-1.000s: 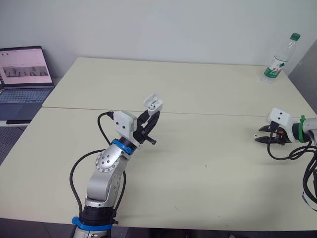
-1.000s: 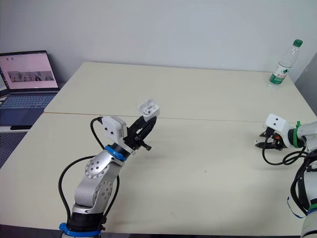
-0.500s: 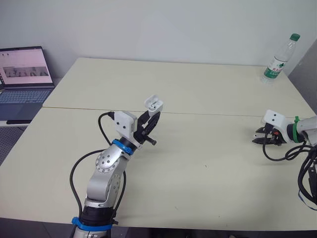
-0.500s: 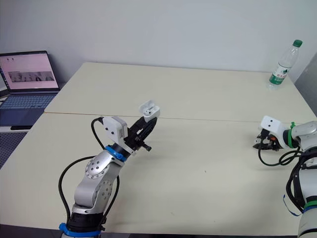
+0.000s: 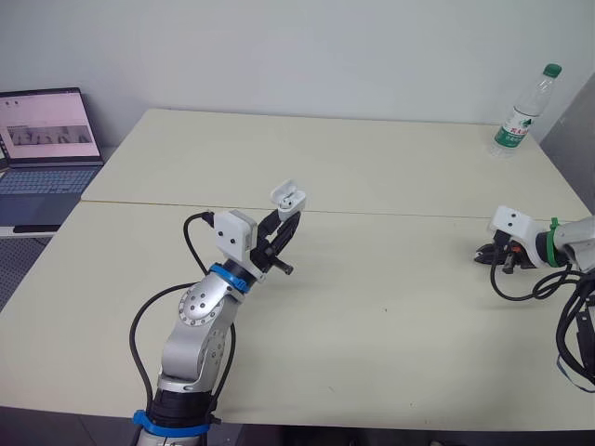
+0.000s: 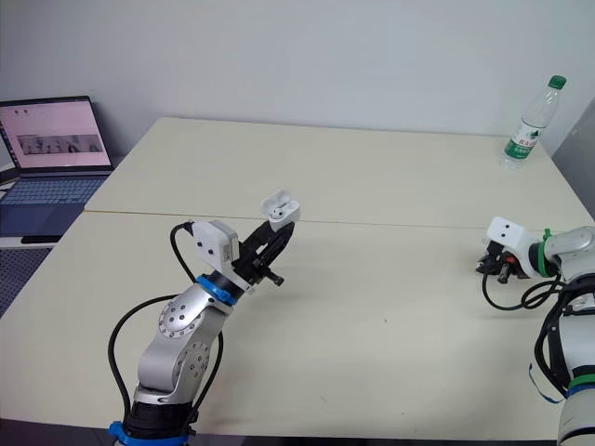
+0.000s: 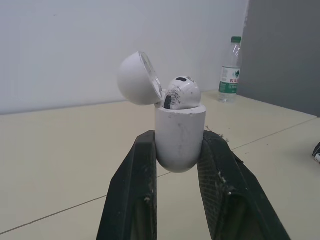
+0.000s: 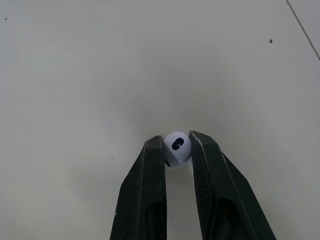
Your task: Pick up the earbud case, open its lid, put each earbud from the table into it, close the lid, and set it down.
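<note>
- The water bottle [image 5: 525, 110] had a green cap and a green label. Its writing was too small to read. It stood upright well beyond the right gripper [image 8: 177, 141], near the table's [image 5: 372, 325] far edge.
- The laptop [image 5: 42, 153] sat open, well off to the left gripper's [image 5: 284, 221] left, beside the table. Its lit screen showed a row of small pictures, and no text on it could be made out.
- The left gripper was clamped on the lower body of the white earbud case [image 7: 179, 142] and held it upright, raised off the table.
- The lid [image 7: 137, 78] stood hinged back. One earbud [image 7: 181, 92], scuffed with dark marks, sat in the case with its head poking above the rim.
- The right gripper was low at the tabletop, well to the right of the left gripper. Its fingers pinched the second earbud [image 8: 176, 151] between their tips.
- A seam [image 5: 418, 215] between the two tabletops ran across, just behind the held case.
</note>
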